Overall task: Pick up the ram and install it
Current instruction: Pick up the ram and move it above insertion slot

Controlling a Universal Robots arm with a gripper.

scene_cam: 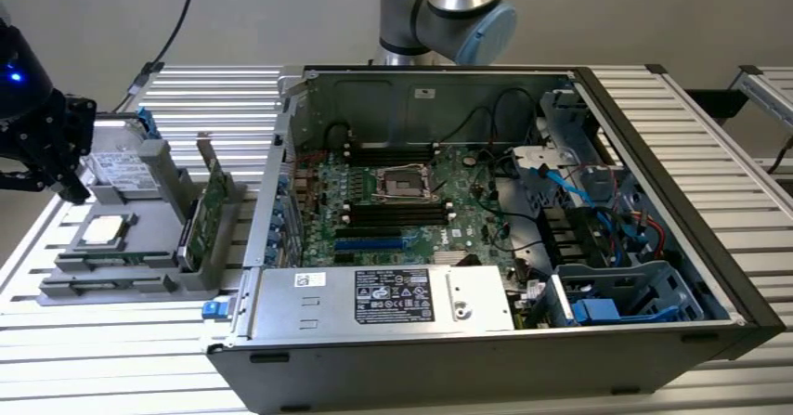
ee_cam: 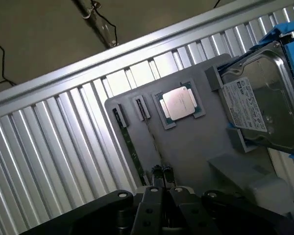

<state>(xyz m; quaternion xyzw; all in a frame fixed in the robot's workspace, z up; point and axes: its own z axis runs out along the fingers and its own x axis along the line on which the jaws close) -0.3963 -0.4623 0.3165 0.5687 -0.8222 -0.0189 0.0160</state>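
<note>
Claw [ee_cam: 162, 172] pressed nearly together, empty, above grey tray [ee_cam: 186, 144], ram [ee_cam: 131, 149] on edge in its slot

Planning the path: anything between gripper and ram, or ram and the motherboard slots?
Nothing visible between the gripper and the ram in the gray tray. Toward the black slots, the taller green card and the case wall stand between, at the exterior view's right of the ram; the slots look uncovered.
</note>
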